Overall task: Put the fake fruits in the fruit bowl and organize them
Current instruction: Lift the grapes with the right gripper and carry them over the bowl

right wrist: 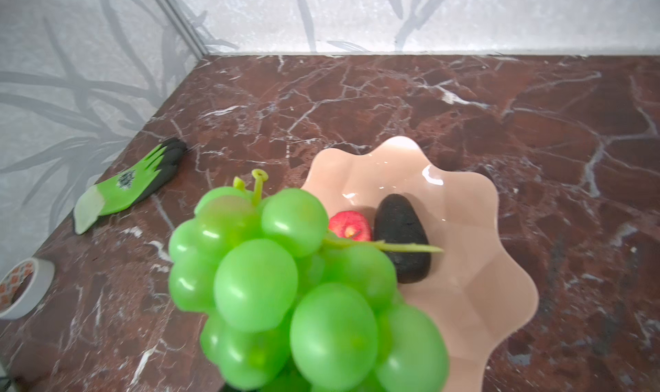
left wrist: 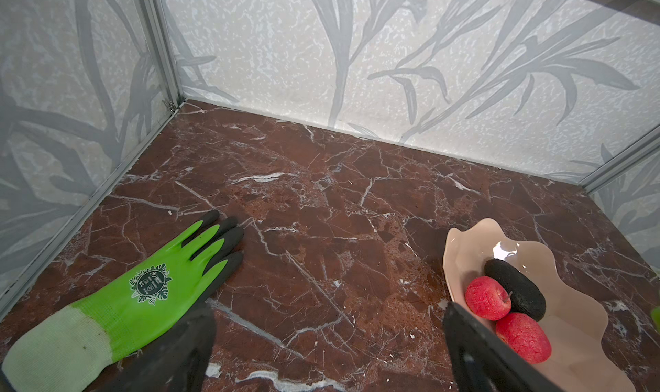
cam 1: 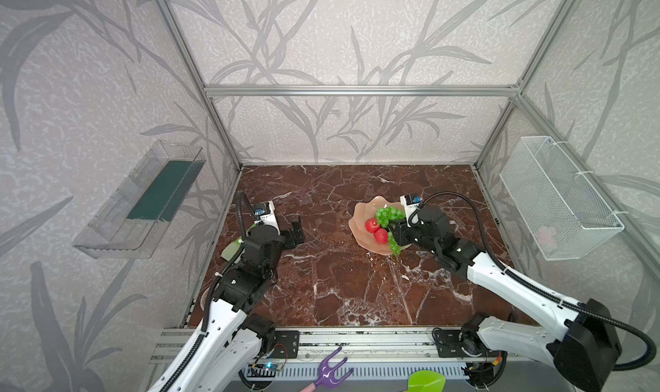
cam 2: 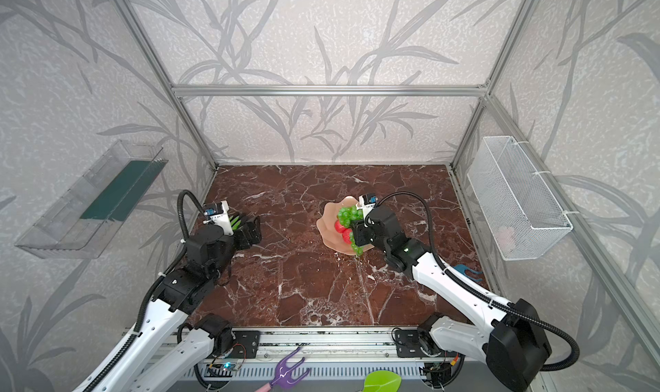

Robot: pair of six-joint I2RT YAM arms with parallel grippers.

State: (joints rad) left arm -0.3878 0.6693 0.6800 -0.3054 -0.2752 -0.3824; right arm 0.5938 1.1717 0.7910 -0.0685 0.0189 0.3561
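In both top views the right arm is seen stretched forward from its base, with the wrist lowered over the right-hand side of the fruit bowl (cam 1: pixel 360 213). The right gripper (cam 1: pixel 400 230) is closed on the bunch of grapes (cam 1: pixel 388 214), which is gripped about its middle. The thick cluster is held over the bowl's inside and the thin end is seen past the near rim. One red apple (cam 1: pixel 372 225) and the other red apple (cam 1: pixel 381 236) are found side by side inside the bowl, just left of the grapes.

The left arm is folded back at the left edge of the marble table (left wrist: pixel 321 211). The left gripper (cam 1: pixel 295 232) is spread wide, and nothing is held between its fingers (left wrist: pixel 478 354); the lime-green glove (left wrist: pixel 143 293) lies close by.

The avocado (left wrist: pixel 516 288) is covered in the top views and is made out only in the wrist views, lying in the bowl against the apples. In the right wrist view the jaws are hidden behind the blurred grapes, and only one apple is shown.
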